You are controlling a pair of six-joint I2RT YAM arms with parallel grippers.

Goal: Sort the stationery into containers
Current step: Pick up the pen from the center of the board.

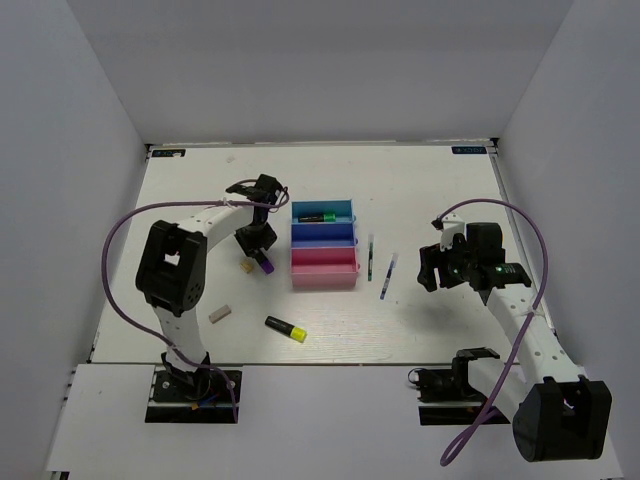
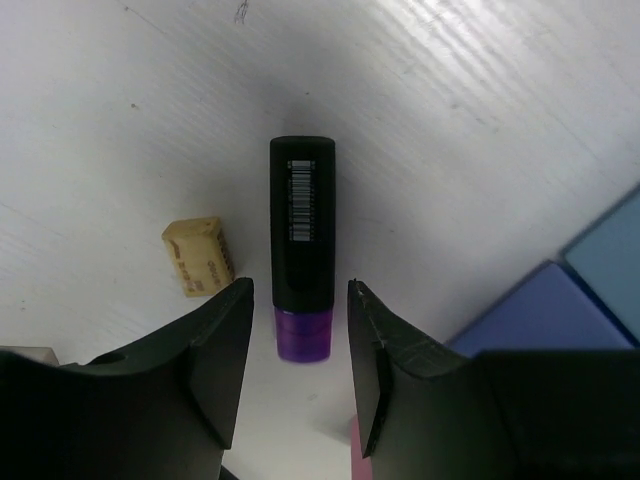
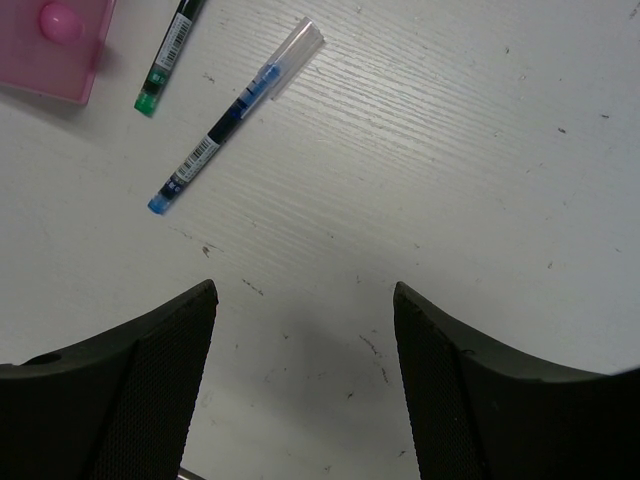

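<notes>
A black highlighter with a purple end lies flat on the table left of the containers, its purple end between my left gripper's fingertips. The jaws are open, with a gap on each side of it. A beige eraser lies just to its left. The teal bin, blue bin and pink bin stand in a row, and a green-ended highlighter lies in the teal one. My right gripper hangs open over bare table, near a blue pen and a green pen.
A second eraser and a yellow-ended highlighter lie near the front of the table, left of centre. The pink bin's corner shows at the top left of the right wrist view. White walls enclose the table.
</notes>
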